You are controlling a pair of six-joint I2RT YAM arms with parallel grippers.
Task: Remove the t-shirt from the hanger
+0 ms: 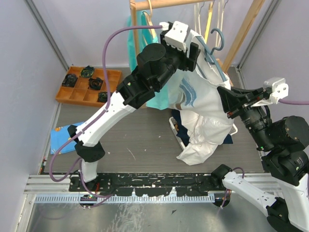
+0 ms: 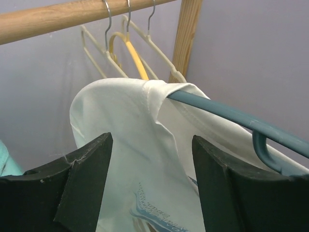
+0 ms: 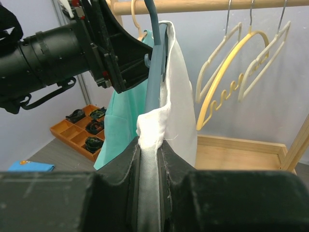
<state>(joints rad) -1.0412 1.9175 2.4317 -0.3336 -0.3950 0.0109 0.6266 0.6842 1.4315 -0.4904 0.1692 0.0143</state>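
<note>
My left tool (image 2: 152, 186) is hovering wide open and gripping nothing, its fingers (image 2: 82, 183) spreading on either side of the white t-shirt (image 2: 125, 130) where the shoulder is draping over the blue-grey hanger (image 2: 217, 108). My right tool (image 3: 149, 169) is pinching tight on the t-shirt where the cloth is bunching around the hanger's arm. The t-shirt is hanging on the hanger in front of the wooden rail (image 2: 48, 17), above the table (image 1: 145, 140), with a teal garment (image 3: 116, 125) hanging just behind it. A yellow hanger (image 3: 227, 77) is dangling from the rail nearby.
</note>
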